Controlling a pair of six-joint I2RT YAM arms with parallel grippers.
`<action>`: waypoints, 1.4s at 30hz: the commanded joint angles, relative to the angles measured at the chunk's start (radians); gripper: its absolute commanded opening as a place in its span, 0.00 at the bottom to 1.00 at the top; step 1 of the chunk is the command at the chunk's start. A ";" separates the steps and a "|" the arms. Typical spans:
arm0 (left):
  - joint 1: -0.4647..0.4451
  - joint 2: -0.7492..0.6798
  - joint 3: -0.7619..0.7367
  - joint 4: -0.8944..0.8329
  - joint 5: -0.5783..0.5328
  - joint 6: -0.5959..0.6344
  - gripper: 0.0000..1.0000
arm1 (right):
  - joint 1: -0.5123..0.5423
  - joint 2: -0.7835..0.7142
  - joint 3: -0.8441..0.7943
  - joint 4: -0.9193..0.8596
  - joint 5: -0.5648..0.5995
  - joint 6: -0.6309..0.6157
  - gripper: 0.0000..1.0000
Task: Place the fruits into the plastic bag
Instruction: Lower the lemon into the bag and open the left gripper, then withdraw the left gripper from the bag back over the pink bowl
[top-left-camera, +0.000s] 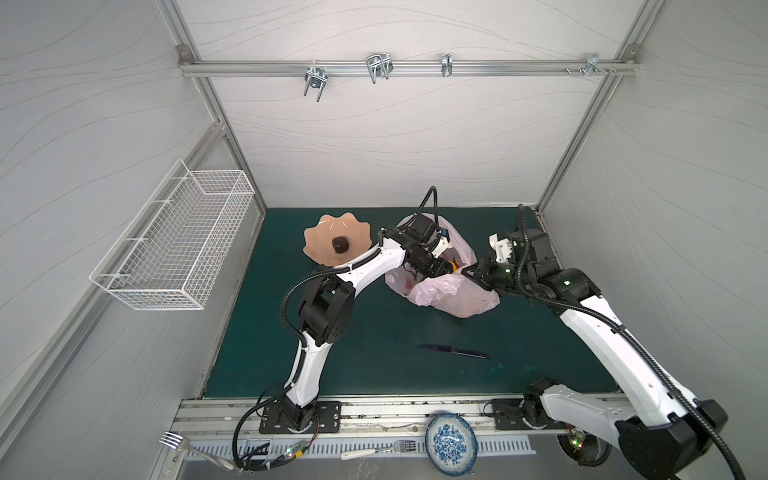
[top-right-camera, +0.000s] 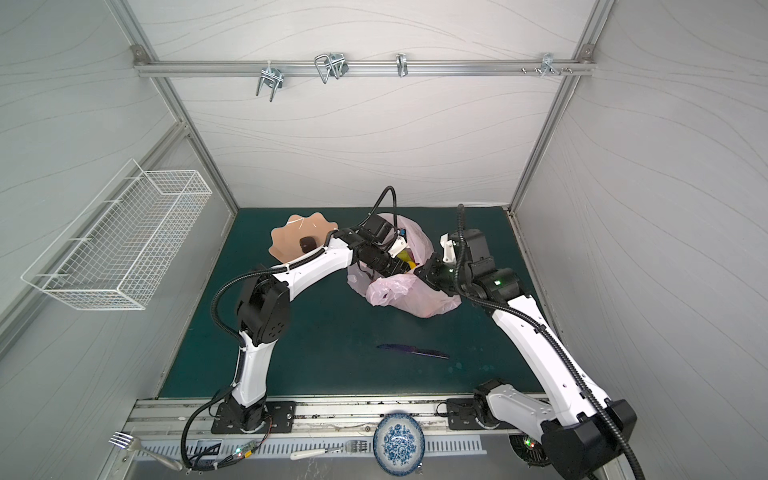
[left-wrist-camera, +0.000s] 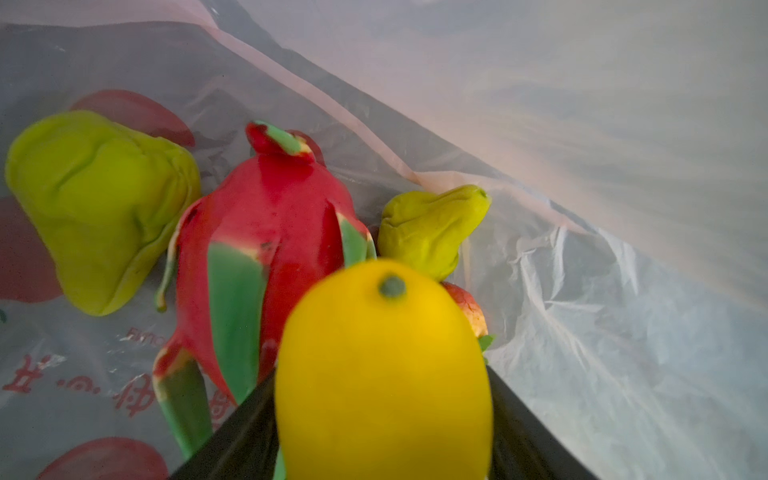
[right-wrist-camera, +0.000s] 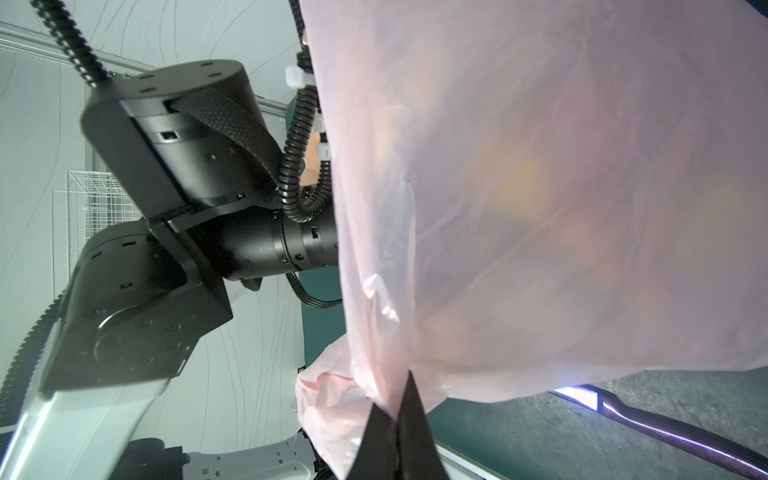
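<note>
One plastic bag (top-left-camera: 453, 297) holding two green pears, a larger pear (left-wrist-camera: 99, 208) and a smaller pear (left-wrist-camera: 428, 228), one dragon fruit (left-wrist-camera: 266, 232), one lemon (left-wrist-camera: 382, 374), one part-hidden red fruit (left-wrist-camera: 467, 307); one bowl (top-left-camera: 320, 232) with one dark brown fruit (top-left-camera: 340, 245); one knife (top-left-camera: 453, 351), two forks (top-left-camera: 376, 449), one plate (top-left-camera: 451, 442), one wire basket (top-left-camera: 174, 237)

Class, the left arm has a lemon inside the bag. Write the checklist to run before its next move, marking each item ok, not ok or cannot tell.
1. Right gripper pinching the bag edge: ok.
2. Left gripper inside the bag: ok.
3. Lemon within the bag's walls: ok.
4. Lemon free of the jaws: cannot tell.
5. Bowl emptied: not ok, a dark fruit lies in it.
</note>
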 joint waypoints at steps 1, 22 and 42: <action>0.018 -0.021 0.017 0.007 0.036 -0.014 0.77 | -0.006 -0.015 -0.014 0.011 -0.003 0.016 0.00; 0.135 -0.199 -0.016 -0.067 -0.040 -0.024 0.98 | -0.007 -0.022 -0.018 0.011 0.003 0.014 0.00; 0.360 -0.461 -0.269 -0.056 -0.301 -0.078 0.98 | -0.008 -0.016 -0.011 0.008 -0.002 0.012 0.00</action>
